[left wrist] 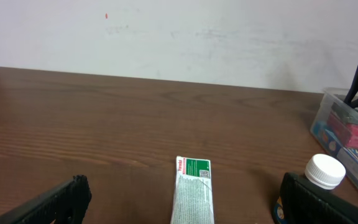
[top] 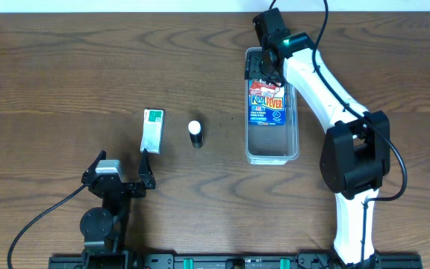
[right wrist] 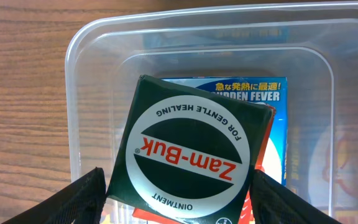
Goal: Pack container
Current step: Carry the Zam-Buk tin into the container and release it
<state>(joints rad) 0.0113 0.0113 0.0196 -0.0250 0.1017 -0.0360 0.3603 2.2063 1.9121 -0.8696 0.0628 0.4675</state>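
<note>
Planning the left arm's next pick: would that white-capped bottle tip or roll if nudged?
Probably tippy: the white-capped bottle stands upright on a narrow base. Its round body suggests it would roll once down. Likely light: far smaller than the container.

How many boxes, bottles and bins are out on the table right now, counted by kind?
Boxes: 4, the green-and-white box, the blue carton, the dark green box and the red box.
Bottles: 1, the white-capped bottle.
Bins: 1, the clear bin.
Total: 6.
A red edge under the dark green box is the red box.
</note>
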